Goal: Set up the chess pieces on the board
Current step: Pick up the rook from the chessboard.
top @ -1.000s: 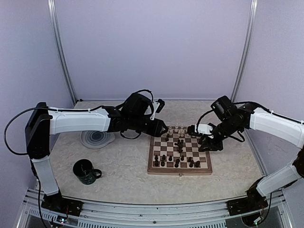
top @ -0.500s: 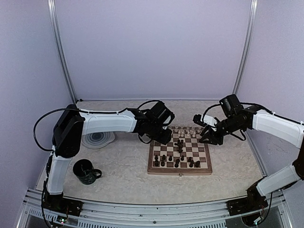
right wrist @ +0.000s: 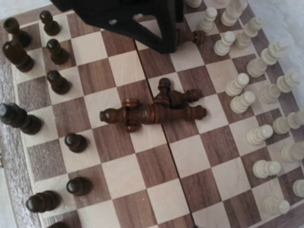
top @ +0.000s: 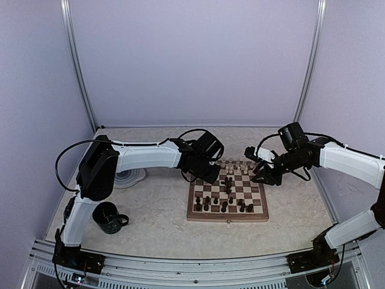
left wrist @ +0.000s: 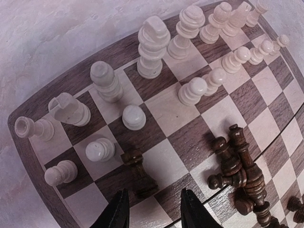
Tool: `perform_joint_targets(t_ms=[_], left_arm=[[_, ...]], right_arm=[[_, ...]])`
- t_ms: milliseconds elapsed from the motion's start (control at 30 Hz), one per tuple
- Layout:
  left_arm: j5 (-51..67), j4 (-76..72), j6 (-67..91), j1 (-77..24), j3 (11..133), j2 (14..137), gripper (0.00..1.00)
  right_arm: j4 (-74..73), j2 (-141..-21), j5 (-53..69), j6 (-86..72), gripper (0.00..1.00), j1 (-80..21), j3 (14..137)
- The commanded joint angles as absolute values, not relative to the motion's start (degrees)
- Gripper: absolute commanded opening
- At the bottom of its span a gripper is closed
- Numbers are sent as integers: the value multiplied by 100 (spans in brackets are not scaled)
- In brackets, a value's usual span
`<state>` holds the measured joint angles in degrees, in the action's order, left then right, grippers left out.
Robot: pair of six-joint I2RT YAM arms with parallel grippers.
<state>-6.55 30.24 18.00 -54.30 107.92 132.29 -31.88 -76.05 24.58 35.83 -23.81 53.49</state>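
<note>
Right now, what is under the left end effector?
One dark pawn on the board, just ahead of the open fingers of the left end effector. Squares beneath its body are covered.

Swings the left elbow in from the far left, stretching the left gripper (top: 209,173) over the far left corner of the board (top: 207,218). Holds the right gripper (top: 262,175) still above the far right corner of the board.

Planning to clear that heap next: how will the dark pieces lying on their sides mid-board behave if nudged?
The toppled dark pieces look turned and round, so lying flat they'd probably roll on the smooth board. They overlap, so pushing one likely shifts its neighbours. Their narrow stems may slip from a loose pinch.
</note>
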Motion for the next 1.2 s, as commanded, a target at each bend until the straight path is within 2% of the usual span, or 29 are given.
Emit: perform_joint_targets(t_ms=[0, 533, 767, 1000, 1167], left_arm=[[-812, 3171, 1846, -5377, 11133, 13471, 38], [-901, 3256, 1841, -5331, 11246, 13684, 33], [-821, 3297, 1775, -5356, 11191, 13651, 21], [-792, 3119, 1461, -5452, 10338, 12775, 13], [-325, 2162, 976, -5561, 9168, 11755, 10]], right_arm=[[-3035, -7510, 2534, 3506, 36, -2355, 5265], [-2988, -7656, 2548, 3502, 36, -2355, 5251], [-3043, -7644, 2517, 3522, 35, -2360, 5286], [-3169, -7526, 2763, 3503, 35, -2277, 5370], [-3063, -7344, 3138, 3326, 36, -2103, 5646]])
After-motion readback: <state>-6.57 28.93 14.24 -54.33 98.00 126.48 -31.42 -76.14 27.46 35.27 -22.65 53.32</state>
